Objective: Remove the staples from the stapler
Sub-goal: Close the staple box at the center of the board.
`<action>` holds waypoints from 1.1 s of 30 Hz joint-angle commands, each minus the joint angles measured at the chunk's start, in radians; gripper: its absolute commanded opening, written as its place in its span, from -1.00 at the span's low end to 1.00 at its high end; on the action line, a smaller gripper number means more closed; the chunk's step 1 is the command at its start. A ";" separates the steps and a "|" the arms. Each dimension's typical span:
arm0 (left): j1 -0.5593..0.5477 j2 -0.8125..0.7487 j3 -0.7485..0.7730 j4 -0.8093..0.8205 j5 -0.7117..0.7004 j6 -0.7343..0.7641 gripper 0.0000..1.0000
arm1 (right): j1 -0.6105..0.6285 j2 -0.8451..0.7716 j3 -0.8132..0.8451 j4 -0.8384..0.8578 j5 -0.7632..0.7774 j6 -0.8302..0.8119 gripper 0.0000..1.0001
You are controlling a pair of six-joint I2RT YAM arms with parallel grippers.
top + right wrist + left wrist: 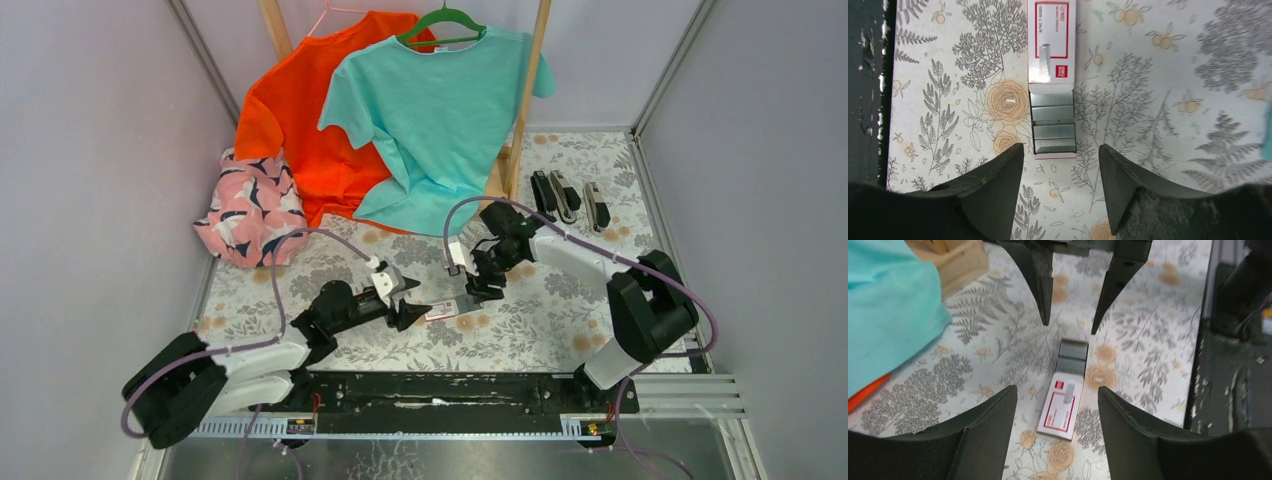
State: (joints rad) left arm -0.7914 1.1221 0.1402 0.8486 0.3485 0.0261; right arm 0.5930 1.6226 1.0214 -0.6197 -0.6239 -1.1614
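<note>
No wording can be read in full on any surface in the three views. Printing is found only on the lid of the small white staple box (pixel 1052 40). A red rectangular frame is printed around its face, a small red logo square (pixel 1061 71) with white characters is set in one corner, and a short line of red characters (pixel 1063 12) is run along one edge, all too small and blurred to be made out from either wrist view or from above.
</note>
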 commanded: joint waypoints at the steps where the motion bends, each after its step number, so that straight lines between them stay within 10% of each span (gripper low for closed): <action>1: -0.003 -0.155 0.038 -0.139 -0.054 -0.135 0.36 | -0.028 -0.109 0.059 -0.025 -0.095 0.016 0.26; 9: -0.003 -0.402 -0.010 -0.143 -0.130 -0.365 0.36 | -0.038 -0.260 0.093 0.006 -0.162 0.294 0.17; 14: 0.003 -0.436 -0.018 -0.181 -0.259 -0.614 0.99 | -0.039 -0.334 0.043 0.102 -0.179 0.600 0.13; 23: 0.004 -0.306 -0.085 -0.057 -0.221 -0.890 1.00 | -0.107 -0.205 0.043 -0.019 -0.082 0.519 0.14; 33: 0.004 -0.222 0.037 -0.433 -0.271 -0.774 0.57 | -0.105 -0.066 0.063 -0.036 0.125 0.558 -0.42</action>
State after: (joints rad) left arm -0.7902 0.8589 0.1127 0.5400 0.1116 -0.7837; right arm 0.4896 1.5230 1.0439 -0.6239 -0.5800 -0.6205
